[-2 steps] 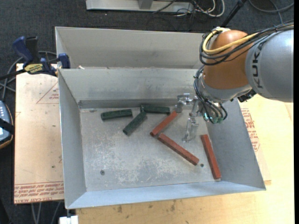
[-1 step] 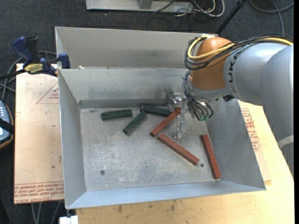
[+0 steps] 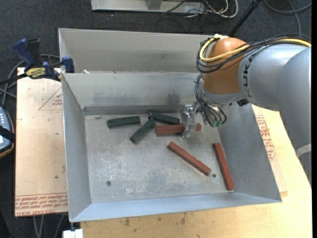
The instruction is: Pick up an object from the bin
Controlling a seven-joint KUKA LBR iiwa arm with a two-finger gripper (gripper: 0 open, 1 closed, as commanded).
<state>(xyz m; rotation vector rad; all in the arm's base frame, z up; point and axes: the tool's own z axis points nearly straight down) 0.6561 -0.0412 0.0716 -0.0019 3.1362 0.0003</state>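
My gripper (image 3: 188, 123) is low in the bin's back right part, right on a short red-brown bar (image 3: 168, 130) that lies flat on the floor. The bar shows on both sides of the gripper, its longer part to the left and a short stub to the right. A dark green bar (image 3: 165, 118) lies just behind the red-brown one, touching the gripper's left side. Another dark green bar (image 3: 142, 131) lies slanted to the left of the red-brown bar's end.
A third dark green bar (image 3: 124, 121) lies further left near the back wall. A long red-brown bar (image 3: 188, 158) lies slanted in front of the gripper, and another (image 3: 223, 165) runs along the right wall. The arm enters from the right over the rim.
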